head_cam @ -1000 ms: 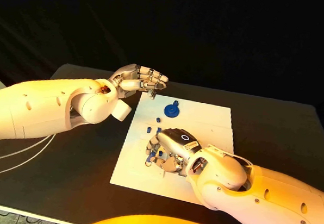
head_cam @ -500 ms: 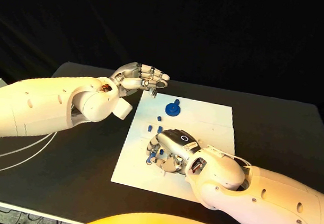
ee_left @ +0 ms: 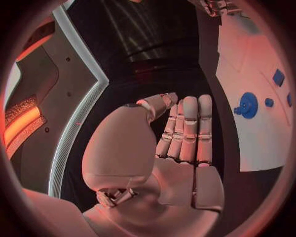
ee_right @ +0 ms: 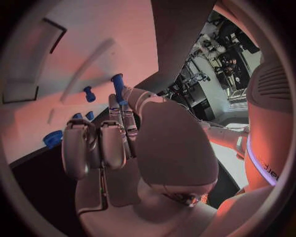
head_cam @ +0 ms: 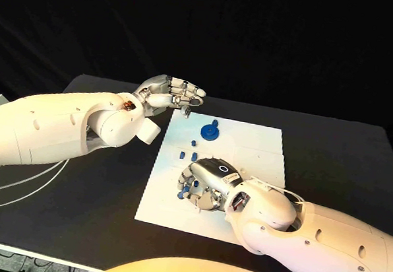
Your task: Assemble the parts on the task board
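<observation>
The white task board point(head_cam: 253, 146) lies in the middle of the table. A round blue part point(head_cam: 210, 132) stands near its far edge, with small blue pieces point(head_cam: 189, 155) in a row nearer me. My right hand point(head_cam: 207, 180) is over the board's near left part, fingers curled. In the right wrist view its fingertips pinch a blue peg point(ee_right: 117, 85) above the board point(ee_right: 80, 44), beside another peg point(ee_right: 89, 94). My left hand point(head_cam: 170, 96) hovers over the board's far left corner, fingers point(ee_left: 188, 128) drawn together, holding nothing.
The black table point(head_cam: 347, 160) surrounds the board, with bare room to the right. In the left wrist view the board point(ee_left: 246, 59) shows the round blue part point(ee_left: 246, 104) and small blue pieces point(ee_left: 278, 77). White cables point(head_cam: 8, 191) hang at the table's left edge.
My right hand has crept slightly toward me over the board. The left hand has stayed where it was.
</observation>
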Tool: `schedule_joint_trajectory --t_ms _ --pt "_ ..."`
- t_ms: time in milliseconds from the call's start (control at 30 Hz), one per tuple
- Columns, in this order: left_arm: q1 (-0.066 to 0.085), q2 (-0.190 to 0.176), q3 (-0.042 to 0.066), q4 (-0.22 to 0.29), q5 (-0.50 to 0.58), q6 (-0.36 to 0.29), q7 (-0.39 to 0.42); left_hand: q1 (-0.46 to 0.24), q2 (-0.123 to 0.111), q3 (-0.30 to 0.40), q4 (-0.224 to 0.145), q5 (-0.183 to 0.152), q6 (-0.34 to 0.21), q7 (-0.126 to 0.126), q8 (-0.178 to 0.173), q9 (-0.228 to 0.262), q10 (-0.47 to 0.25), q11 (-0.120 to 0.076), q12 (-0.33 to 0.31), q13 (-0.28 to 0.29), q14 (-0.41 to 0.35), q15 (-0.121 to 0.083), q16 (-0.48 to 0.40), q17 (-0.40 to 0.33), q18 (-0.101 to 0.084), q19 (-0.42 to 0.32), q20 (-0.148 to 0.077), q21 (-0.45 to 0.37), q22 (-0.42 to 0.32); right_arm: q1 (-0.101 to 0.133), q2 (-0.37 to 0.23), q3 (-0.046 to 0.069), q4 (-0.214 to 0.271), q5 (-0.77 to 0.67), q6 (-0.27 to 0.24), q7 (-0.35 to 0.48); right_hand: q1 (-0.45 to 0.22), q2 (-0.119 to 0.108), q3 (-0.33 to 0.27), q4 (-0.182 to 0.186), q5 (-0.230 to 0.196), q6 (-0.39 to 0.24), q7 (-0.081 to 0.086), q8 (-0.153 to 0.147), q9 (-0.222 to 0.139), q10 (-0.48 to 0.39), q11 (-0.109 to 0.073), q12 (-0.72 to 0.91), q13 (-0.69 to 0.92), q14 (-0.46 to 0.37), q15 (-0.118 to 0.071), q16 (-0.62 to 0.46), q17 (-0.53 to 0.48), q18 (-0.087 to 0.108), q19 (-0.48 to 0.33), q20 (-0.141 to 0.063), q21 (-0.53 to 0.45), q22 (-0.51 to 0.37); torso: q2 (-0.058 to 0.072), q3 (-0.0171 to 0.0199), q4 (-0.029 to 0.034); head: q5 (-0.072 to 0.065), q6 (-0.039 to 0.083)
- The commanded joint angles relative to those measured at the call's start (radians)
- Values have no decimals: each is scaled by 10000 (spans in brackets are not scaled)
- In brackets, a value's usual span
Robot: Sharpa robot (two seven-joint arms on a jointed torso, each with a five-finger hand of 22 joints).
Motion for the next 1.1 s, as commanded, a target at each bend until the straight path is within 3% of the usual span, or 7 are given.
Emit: schedule_joint_trajectory --t_ms 33,500,733,867,933,967,1100 --pt "12 3 8 33 -20 149 70 -68 67 39 -38 51 -90 88 -9 10 -88 1 61 -10 -35 11 44 14 169 31 69 -51 -19 -20 39 -10 -29 -72 363 28 -61 77 396 -438 41 14 23 35 19 802 -752 17 524 298 -65 -7 -10 -112 625 -70 -38 1974 4 -2 -2 -11 -1" --pt "13 -3 8 26 -29 160 49 -68 67 39 -38 51 -90 88 -9 10 -88 1 61 -10 -35 11 44 14 169 31 69 -51 -19 -67 91 -38 -105 -180 416 -131 -285 35 399 -446 31 -134 71 -33 15 642 -699 -102 545 278 -22 -45 -80 -94 591 -45 -145 1945 3 -2 -4 -1 -29" --pt "13 -6 8 24 -30 164 45 -68 67 39 -38 51 -90 88 -9 10 -88 1 61 -10 -35 11 44 14 169 31 69 -51 -19 -68 117 -48 -137 13 301 37 -1417 -686 -256 51 87 -1113 234 -609 -168 -792 -323 -943 264 144 293 -278 -543 127 258 224 -1393 1506 -3 2 0 -13 -20" --pt "13 -7 8 20 -30 168 31 -81 68 39 -34 50 -101 91 1 14 -107 4 82 -12 -39 14 47 15 168 30 72 -53 -24 -68 82 -51 -94 65 92 158 -1124 -443 -1805 245 88 -1546 167 -936 -295 -1857 -184 -864 -2 -11 401 -588 -1098 361 -47 347 -2813 921 -8 0 -2 -19 -13" --pt "13 -8 8 20 -30 178 18 -84 65 38 -34 50 -105 92 0 14 -112 5 83 -13 -41 15 46 15 168 30 73 -54 -25 -72 43 -52 -55 84 -46 204 -222 4 -3987 924 248 -1796 -8 -1163 -420 -2548 -56 -583 -216 -240 533 -812 -1547 511 -243 467 -3839 451 -5 1 0 -29 -21" --pt "13 -9 8 21 -30 181 14 -84 65 38 -34 50 -105 92 0 14 -112 5 83 -13 -41 15 46 15 168 30 73 -54 -25 -74 29 -53 -41 89 -88 214 101 -15 -4335 1370 294 -1871 -38 -1227 -459 -2798 14 -490 -273 -298 568 -852 -1649 540 -272 491 -4074 337 -4 -1 1 -38 -16" --pt "13 -13 8 21 -30 191 1 -84 65 38 -34 50 -105 92 0 14 -112 5 83 -13 -41 15 46 15 168 30 73 -54 -25 -86 -92 -53 61 107 -339 252 197 -90 -4495 1462 300 -1942 -30 -1275 -485 -2958 33 -456 -298 -324 580 -871 -1708 573 -311 506 -4307 232 -7 0 -10 -44 -7"
